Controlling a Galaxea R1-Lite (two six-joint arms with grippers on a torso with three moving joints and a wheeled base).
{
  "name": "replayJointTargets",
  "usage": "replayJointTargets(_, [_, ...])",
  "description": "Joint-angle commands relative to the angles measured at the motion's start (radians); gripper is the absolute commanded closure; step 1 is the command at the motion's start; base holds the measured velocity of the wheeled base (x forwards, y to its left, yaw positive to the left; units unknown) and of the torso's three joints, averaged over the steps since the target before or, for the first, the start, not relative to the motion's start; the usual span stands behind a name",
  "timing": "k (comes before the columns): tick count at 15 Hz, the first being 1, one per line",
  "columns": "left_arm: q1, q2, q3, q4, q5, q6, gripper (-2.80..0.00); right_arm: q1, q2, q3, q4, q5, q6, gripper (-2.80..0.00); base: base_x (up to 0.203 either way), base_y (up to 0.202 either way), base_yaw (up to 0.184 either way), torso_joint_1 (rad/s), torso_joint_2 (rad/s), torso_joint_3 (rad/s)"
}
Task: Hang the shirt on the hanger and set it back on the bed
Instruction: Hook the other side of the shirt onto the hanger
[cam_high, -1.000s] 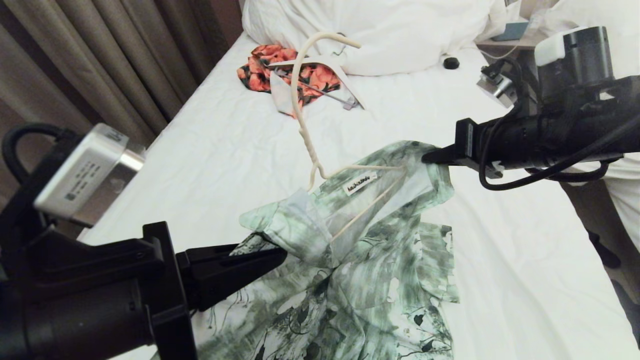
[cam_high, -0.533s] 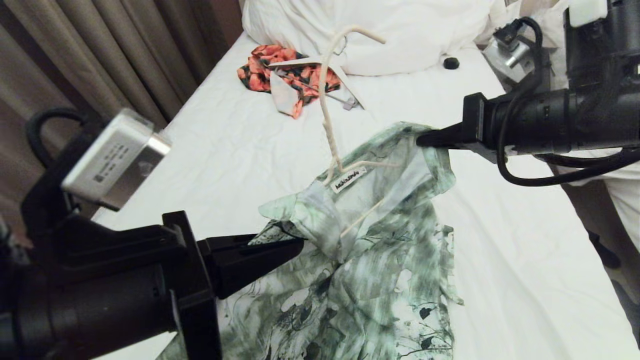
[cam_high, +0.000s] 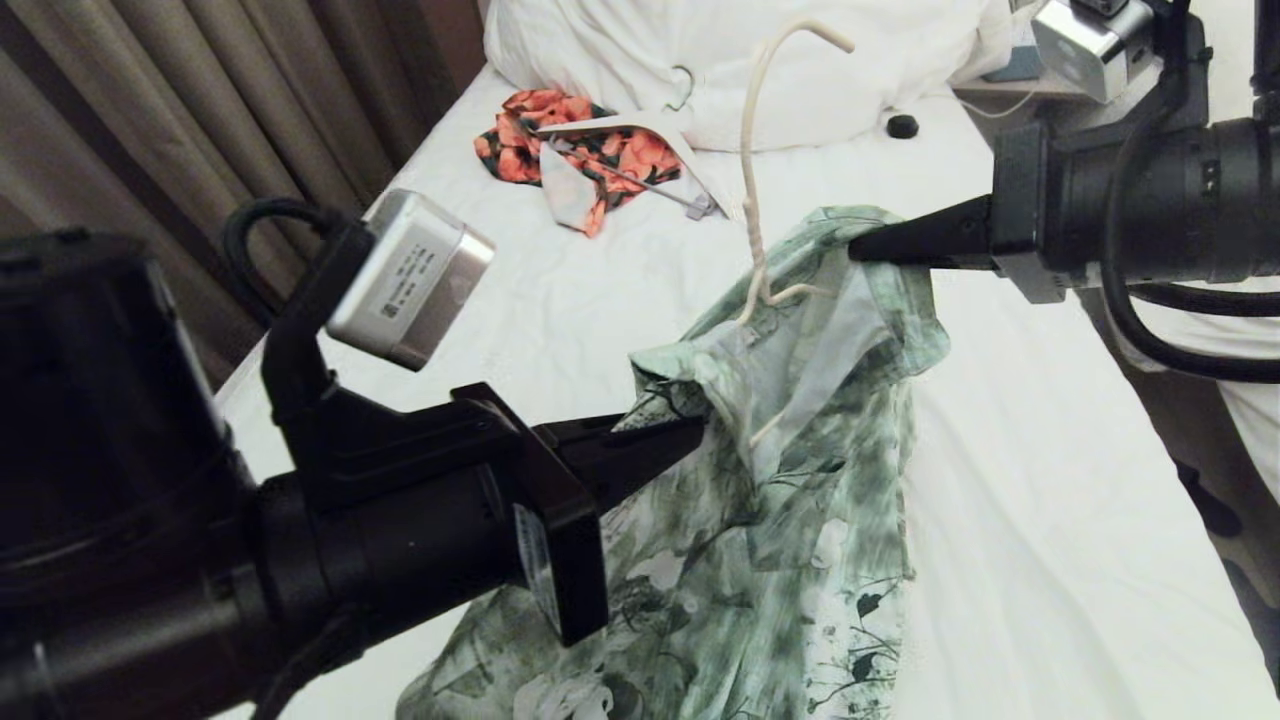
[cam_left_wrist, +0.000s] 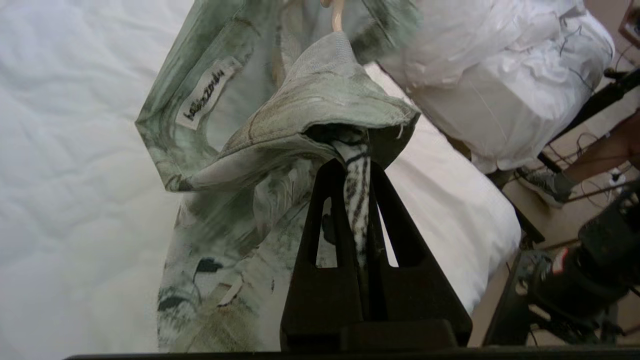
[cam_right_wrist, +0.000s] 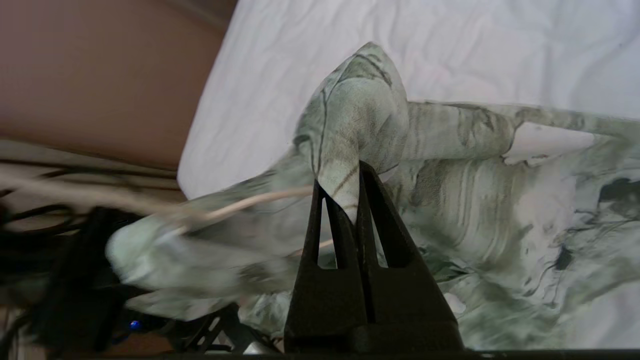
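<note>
Left gripper (cam_high: 690, 435) and right gripper (cam_high: 858, 247) at about the same height, both arms level, jaws pinched tight.

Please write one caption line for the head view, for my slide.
Both tools, left tool and right tool, shut on the shirt, holding it with the hanger above the bed.

An orange-and-black floral garment (cam_high: 570, 150) lies crumpled near the white pillow heap (cam_high: 800, 60), with a broad flat white hanger (cam_high: 640, 135) resting across it — its metal hook curls against the pillows. A small black round object (cam_high: 902, 126) sits just beside the pillows. Brown curtains (cam_high: 200, 130) hang along the left — a second white bed (cam_left_wrist: 505, 80) stands close by.
</note>
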Motion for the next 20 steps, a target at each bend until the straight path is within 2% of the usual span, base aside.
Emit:
replayJointTargets(1, [0.001, 0.064, -0.002, -0.058, 0.001, 0.001, 0.00, 0.026, -0.027, 0.000, 0.005, 0.002, 0.002, 0.00, 0.000, 0.000, 0.000, 0.000, 0.00, 0.000])
replayJointTargets(5, [0.001, 0.096, -0.003, -0.157, 0.001, -0.005, 0.00, 0.113, -0.059, 0.009, 0.027, -0.001, 0.002, 0.00, 0.000, 0.000, 0.000, 0.000, 0.00, 0.000])
replayJointTargets(10, [0.002, 0.093, -0.002, -0.241, 0.006, -0.059, 0.00, 0.175, -0.094, 0.027, 0.054, -0.004, 0.002, 0.00, 0.000, 0.000, 0.000, 0.000, 0.00, 0.000])
replayJointTargets(11, [0.004, 0.093, 0.000, -0.297, 0.007, -0.061, 0.00, 0.186, -0.105, 0.027, 0.064, -0.005, 0.002, 0.00, 0.000, 0.000, 0.000, 0.000, 0.00, 0.000])
replayJointTargets(14, [0.013, 0.089, -0.003, -0.431, 0.013, -0.076, 0.00, 0.197, -0.131, 0.029, 0.083, -0.008, 0.002, 0.00, 0.000, 0.000, 0.000, 0.000, 0.00, 0.000])
replayJointTargets(20, [0.022, 0.072, -0.042, -0.468, 0.015, -0.083, 0.00, 0.193, -0.156, 0.036, 0.083, -0.010, 0.001, 0.00, 0.000, 0.000, 0.000, 0.000, 0.00, 0.000])
